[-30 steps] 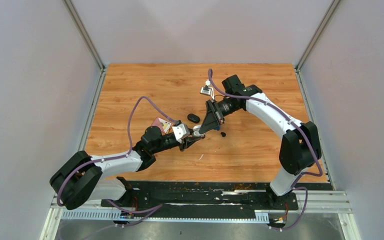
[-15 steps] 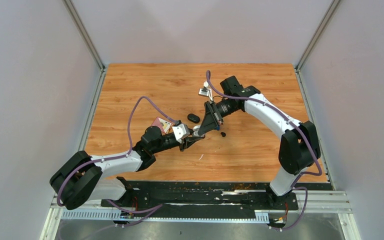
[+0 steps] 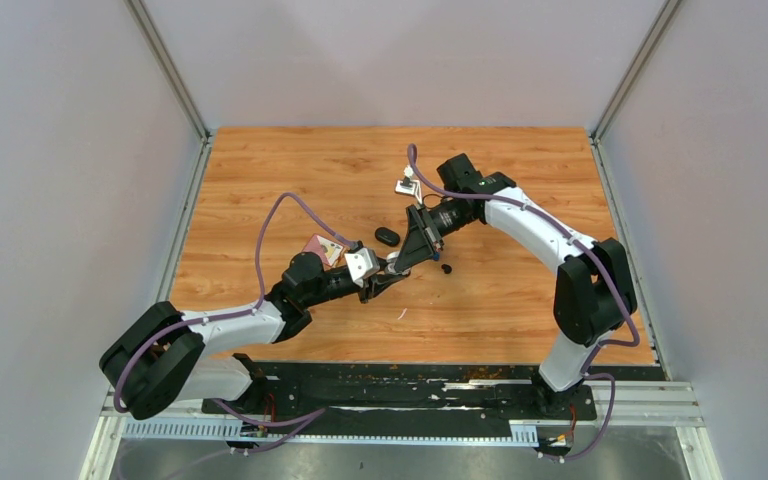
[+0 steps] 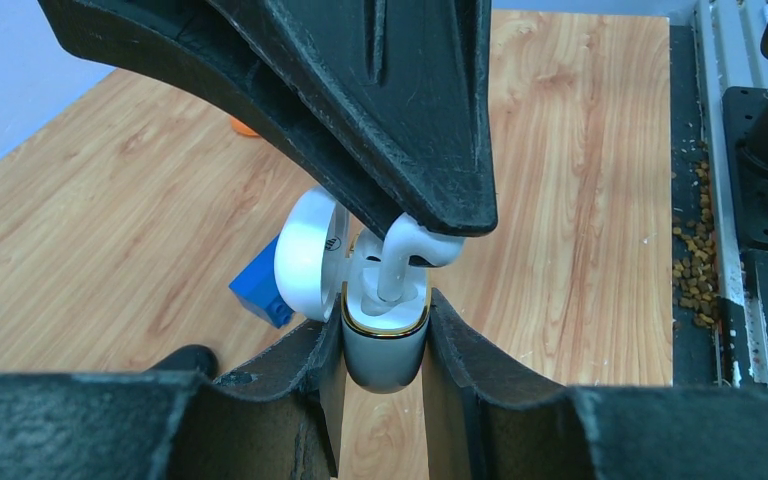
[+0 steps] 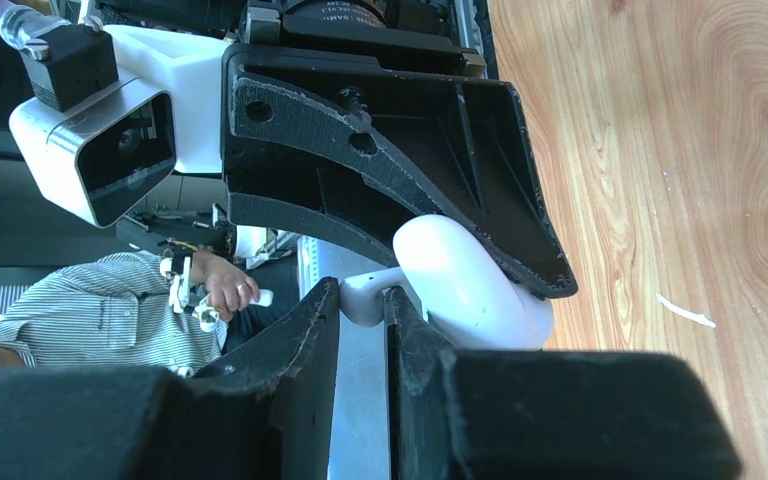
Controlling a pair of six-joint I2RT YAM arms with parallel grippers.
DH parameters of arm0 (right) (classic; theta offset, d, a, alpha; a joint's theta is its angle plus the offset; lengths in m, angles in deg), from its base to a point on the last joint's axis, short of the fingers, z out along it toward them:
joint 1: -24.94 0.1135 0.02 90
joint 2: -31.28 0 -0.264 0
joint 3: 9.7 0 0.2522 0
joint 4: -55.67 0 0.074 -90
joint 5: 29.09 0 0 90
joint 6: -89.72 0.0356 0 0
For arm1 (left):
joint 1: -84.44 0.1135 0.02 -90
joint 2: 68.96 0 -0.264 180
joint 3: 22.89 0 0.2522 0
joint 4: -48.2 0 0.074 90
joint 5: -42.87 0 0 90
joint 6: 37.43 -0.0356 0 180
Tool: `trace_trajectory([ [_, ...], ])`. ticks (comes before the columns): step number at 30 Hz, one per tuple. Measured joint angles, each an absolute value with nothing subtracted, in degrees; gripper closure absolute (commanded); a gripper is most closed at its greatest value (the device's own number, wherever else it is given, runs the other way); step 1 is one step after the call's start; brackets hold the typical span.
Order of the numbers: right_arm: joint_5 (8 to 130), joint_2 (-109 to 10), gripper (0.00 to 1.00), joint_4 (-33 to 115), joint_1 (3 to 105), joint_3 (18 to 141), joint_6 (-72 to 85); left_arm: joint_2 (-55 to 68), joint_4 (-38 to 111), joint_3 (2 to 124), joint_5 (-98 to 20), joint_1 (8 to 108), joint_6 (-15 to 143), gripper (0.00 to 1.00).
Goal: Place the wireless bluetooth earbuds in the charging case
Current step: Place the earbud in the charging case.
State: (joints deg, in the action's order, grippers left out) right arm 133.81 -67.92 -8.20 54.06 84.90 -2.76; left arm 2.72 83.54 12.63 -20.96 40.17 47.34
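White, glossy earbud (image 4: 403,252) — stem inside the gold-rimmed case (image 4: 385,350).

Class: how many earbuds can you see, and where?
2. A white earbud in the right fingers, at the open case; a black earbud on the table nearby. Others may be hidden.

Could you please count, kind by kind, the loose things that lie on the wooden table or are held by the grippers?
white earbud: 1
black earbud: 1
charging case: 1
blue block: 1
black oval object: 1
white sliver: 1
orange bit, mostly hidden: 1
pink card or flat box: 1
Total: 8
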Motion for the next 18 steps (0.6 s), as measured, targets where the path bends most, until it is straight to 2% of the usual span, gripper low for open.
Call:
trace_trajectory([
  [18, 133.72, -68.03, 0.9, -8.2, 54.94, 84.9, -2.78, 2.72, 83.11, 12.63, -20.22, 39.8, 47.29, 1.0],
])
